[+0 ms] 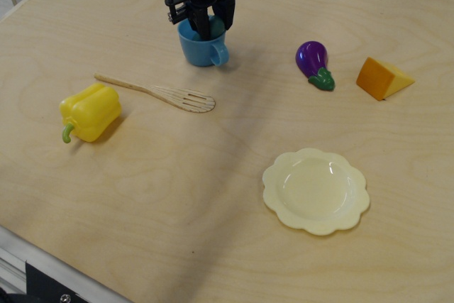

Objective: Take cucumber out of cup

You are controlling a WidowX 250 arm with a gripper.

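Observation:
The light-blue cup (203,52) stands upright at the back of the wooden table, its handle towards the front right. The dark teal cucumber (216,28) stands inside it, only its top showing above the rim. My black gripper (212,28) reaches down from above into the cup's mouth. Its two fingers are drawn in against either side of the cucumber's top. The lower part of the cucumber is hidden by the cup wall.
A wooden slotted spatula (159,93) lies in front of the cup, a yellow pepper (90,111) to its left. A purple eggplant (313,62) and an orange cheese wedge (383,78) lie at the right. A pale yellow plate (273,175) sits at the front right.

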